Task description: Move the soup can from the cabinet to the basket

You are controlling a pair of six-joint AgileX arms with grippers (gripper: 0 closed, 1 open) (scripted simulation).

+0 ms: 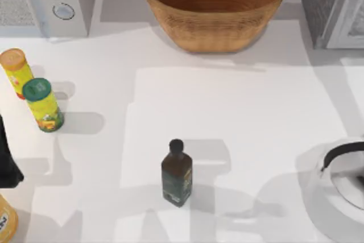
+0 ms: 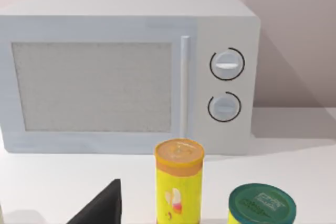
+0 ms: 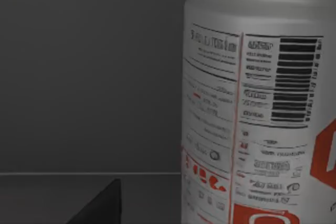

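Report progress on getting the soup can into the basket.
Done: nothing delivered; the basket holds no can. In hand: the right wrist view sits close to the soup can, upright against a dark grey wall, not yet lifted. Left: grasp it, carry it from the cabinet, release it in the basket.

Table centre: bare white tabletop (image 1: 227,112), except one dark glass bottle (image 1: 176,173).
Left edge: two yellow-green lidded jars (image 1: 42,104).
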